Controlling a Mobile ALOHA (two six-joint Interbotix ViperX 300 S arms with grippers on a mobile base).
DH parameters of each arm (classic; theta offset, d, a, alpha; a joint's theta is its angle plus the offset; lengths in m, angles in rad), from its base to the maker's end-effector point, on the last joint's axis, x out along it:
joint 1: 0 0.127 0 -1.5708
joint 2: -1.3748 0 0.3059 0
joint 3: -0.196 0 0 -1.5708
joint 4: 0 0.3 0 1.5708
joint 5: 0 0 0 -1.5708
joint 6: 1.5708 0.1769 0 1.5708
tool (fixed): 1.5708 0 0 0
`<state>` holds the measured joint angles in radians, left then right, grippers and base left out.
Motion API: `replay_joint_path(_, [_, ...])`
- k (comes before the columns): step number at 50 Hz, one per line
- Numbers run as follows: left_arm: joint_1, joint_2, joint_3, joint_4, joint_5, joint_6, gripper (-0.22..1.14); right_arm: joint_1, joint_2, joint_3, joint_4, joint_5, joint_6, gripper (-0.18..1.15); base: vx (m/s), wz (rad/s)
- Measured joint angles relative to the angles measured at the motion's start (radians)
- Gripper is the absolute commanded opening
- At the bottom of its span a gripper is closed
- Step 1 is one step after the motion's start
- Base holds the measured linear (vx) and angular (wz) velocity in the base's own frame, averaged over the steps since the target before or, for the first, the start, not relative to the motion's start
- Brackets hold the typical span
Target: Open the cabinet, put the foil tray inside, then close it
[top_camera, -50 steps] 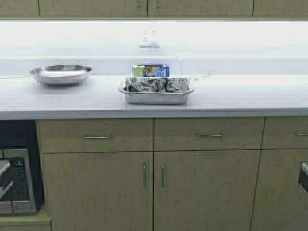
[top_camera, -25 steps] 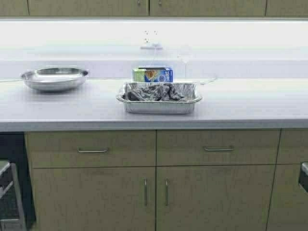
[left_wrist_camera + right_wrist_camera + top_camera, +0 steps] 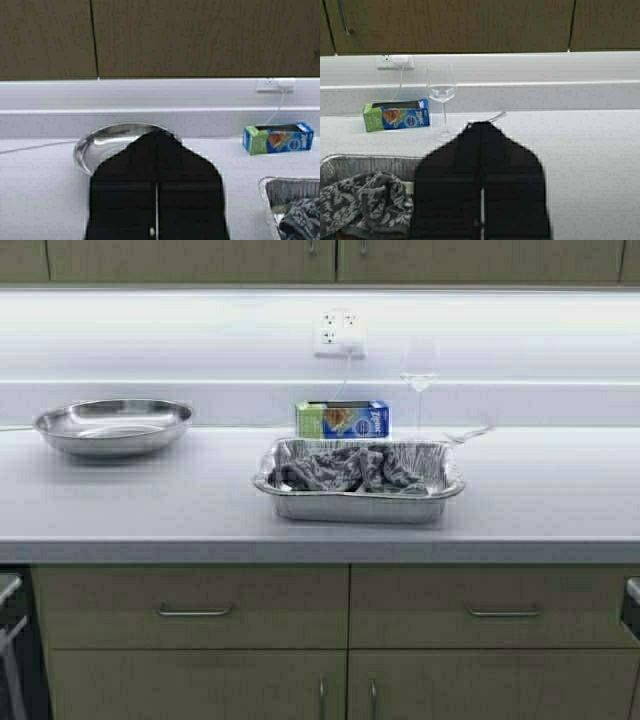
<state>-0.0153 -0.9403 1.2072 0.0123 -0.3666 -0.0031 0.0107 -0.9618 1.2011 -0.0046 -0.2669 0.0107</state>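
Right hand point(image 3: 481, 125) closed, well short of foil tray point(image 3: 358, 502), left hand point(image 3: 156, 132) apart

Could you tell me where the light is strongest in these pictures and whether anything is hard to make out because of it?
High view: the backsplash glows brightest, lit from under the upper cabinets, and the wine glass nearly vanishes against it. Left wrist view: the steel bowl carries bright reflections. Right wrist view: the glass reads clearly, and the foil tray shows no strong glare.

Each wrist view shows a matte black end effector, left point(image 3: 156, 150) and right point(image 3: 481, 145), its two flat fingers tapering to a blunt point with a thin pale seam between them and, on the left, a small light screw.
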Motion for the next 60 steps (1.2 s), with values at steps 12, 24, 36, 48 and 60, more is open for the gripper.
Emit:
replay_joint_path(12, [0.0,0.0,0.006,0.002,-0.003,-0.008,0.03,0.0,-0.002,0.003,-0.008,0.0,0.0,0.06,0.33,-0.04])
replay_joint_path(24, [0.0,-0.006,0.02,0.002,-0.003,-0.017,0.03,0.0,0.005,0.003,-0.023,0.002,0.0,0.06,0.29,-0.04])
replay_joint_path(36, [0.0,-0.006,0.025,0.002,-0.003,-0.02,0.03,0.002,0.002,0.009,-0.029,0.002,0.0,0.06,0.22,0.05])
replay_joint_path(48, [-0.006,-0.008,0.026,0.041,-0.003,-0.02,0.13,0.057,-0.035,0.028,-0.029,0.0,-0.002,0.21,0.14,0.06])
replay_joint_path(60, [-0.244,-0.043,0.052,0.112,-0.006,-0.057,1.12,0.268,-0.049,0.048,-0.026,0.066,0.003,1.1,0.07,0.01])
